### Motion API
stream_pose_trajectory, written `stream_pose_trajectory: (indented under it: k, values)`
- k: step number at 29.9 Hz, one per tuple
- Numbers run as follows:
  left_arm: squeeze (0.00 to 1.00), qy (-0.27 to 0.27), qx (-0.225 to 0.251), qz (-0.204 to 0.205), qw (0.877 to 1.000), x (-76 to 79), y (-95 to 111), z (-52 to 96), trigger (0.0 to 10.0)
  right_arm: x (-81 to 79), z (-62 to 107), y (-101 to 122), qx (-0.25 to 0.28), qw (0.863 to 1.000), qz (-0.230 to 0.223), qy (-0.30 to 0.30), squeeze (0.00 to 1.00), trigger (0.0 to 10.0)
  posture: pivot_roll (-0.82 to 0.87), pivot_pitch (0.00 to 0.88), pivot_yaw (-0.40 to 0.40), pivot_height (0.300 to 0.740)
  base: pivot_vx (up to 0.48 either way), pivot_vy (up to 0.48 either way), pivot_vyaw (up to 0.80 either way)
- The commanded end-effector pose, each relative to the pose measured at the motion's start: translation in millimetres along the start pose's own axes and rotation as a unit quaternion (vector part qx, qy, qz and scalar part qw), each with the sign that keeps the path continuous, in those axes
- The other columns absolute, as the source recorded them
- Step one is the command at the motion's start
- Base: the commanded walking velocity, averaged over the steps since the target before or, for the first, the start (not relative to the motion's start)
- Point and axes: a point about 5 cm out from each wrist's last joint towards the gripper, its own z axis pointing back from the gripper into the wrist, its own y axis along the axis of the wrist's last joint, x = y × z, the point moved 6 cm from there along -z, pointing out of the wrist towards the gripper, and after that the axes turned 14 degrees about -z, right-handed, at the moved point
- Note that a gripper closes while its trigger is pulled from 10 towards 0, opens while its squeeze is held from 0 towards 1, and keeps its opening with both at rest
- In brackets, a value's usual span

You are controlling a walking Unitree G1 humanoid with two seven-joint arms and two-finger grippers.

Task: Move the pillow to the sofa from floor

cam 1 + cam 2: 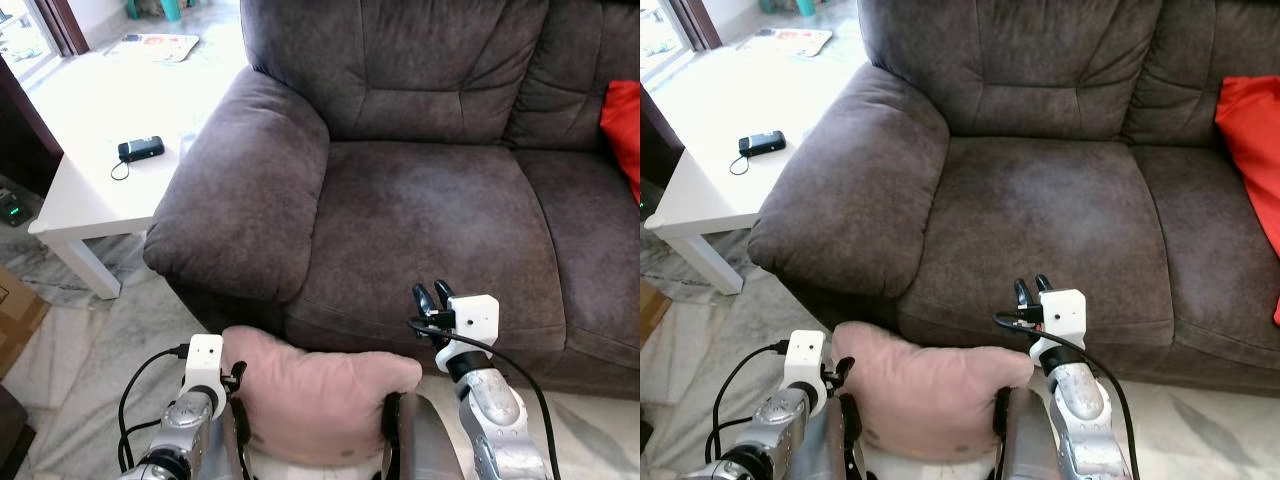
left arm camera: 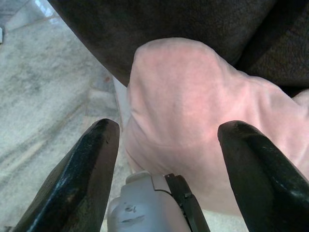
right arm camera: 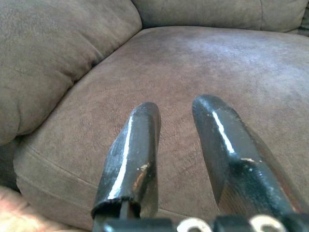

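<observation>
The left gripper hangs with its fingers spread wide and empty, the pink pillow just ahead of them, down on the floor against the sofa front. The pillow's long axis runs along that front edge. The right gripper, fingers slightly parted and empty, points over the seat cushion above the pillow, so I judge the left the nearer.

Both eye views look from the head forward and down at the dark sofa and share nearly the same scene. The left wrist view looks close at the pink pillow. The right wrist view faces low over the sofa seat, very near.
</observation>
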Motion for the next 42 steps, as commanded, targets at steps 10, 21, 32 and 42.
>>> stream_pose_trajectory:
  k: [10, 21, 32, 42]
  values:
    - [0.0, -0.018, 0.0, 0.014, 1.0, 5.3, -4.1, 1.5, 10.0, -2.0, 2.1, 5.0, 0.009, 1.0, 0.002, 0.007, 0.0, 10.0, -0.04, 0.121, -0.005, 0.528, 0.0, 0.0, 0.0]
    - [0.0, -0.021, 0.006, 0.006, 1.0, 3.7, 3.1, -1.1, 10.0, -3.9, 1.9, 26.0, 0.03, 0.999, 0.005, 0.021, 0.0, 10.0, -0.06, 0.154, -0.029, 0.528, 0.0, 0.0, 0.0]
    - [0.0, 0.008, -0.002, -0.004, 1.0, -6.4, 2.8, -1.8, 10.0, -13.8, 3.0, 54.7, 0.059, 0.997, -0.011, 0.041, 0.0, 10.0, -0.08, 0.21, -0.066, 0.528, 0.0, 0.0, 0.0]
    - [0.0, 0.025, 0.018, -0.007, 1.0, -17.8, 10.3, -1.9, 10.0, -20.5, 11.6, 74.1, 0.066, 0.996, -0.01, 0.057, 0.0, 10.0, -0.1, 0.271, -0.087, 0.528, 0.0, 0.0, 0.0]
